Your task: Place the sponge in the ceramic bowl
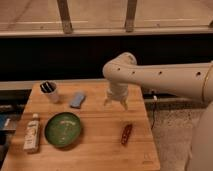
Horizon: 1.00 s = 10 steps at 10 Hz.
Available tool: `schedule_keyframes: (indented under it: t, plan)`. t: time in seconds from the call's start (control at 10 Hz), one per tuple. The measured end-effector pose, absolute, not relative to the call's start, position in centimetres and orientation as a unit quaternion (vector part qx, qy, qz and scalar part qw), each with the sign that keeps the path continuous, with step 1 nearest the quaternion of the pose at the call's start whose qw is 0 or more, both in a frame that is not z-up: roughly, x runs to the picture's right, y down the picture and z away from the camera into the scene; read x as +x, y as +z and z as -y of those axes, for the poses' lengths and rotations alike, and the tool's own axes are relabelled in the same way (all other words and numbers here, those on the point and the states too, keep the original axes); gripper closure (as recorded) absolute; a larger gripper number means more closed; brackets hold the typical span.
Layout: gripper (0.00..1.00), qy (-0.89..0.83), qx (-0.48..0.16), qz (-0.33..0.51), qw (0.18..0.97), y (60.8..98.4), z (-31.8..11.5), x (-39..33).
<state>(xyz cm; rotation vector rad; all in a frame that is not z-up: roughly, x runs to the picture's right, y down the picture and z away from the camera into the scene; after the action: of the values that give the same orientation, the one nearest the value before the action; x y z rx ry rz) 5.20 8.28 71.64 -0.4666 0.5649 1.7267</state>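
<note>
The light-blue sponge (77, 99) lies on the wooden table (100, 145) toward the back left. In front of it and a little left sits the dark-green ceramic bowl (63, 129) with a lighter centre and nothing in it. My gripper (116, 103) hangs from the white arm (165, 77) over the back right part of the table, right of the sponge and apart from it. Its two fingers point down with a gap between them and hold nothing.
A small white cup (50, 91) with dark contents stands at the back left. A white labelled bottle (32, 133) lies along the left edge. A reddish-brown oblong item (126, 134) lies at the front right. A pale rail runs behind the table.
</note>
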Motion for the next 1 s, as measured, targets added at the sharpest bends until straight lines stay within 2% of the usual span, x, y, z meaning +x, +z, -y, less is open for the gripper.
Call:
schedule_keyframes:
  t: [0.5,1.0]
  plan:
    - [0.35,0.725,-0.197,-0.234,0.618,73.3,-5.9,2.6]
    - [0.35,0.692,-0.232,-0.175,0.660,76.4,-0.9,-7.4]
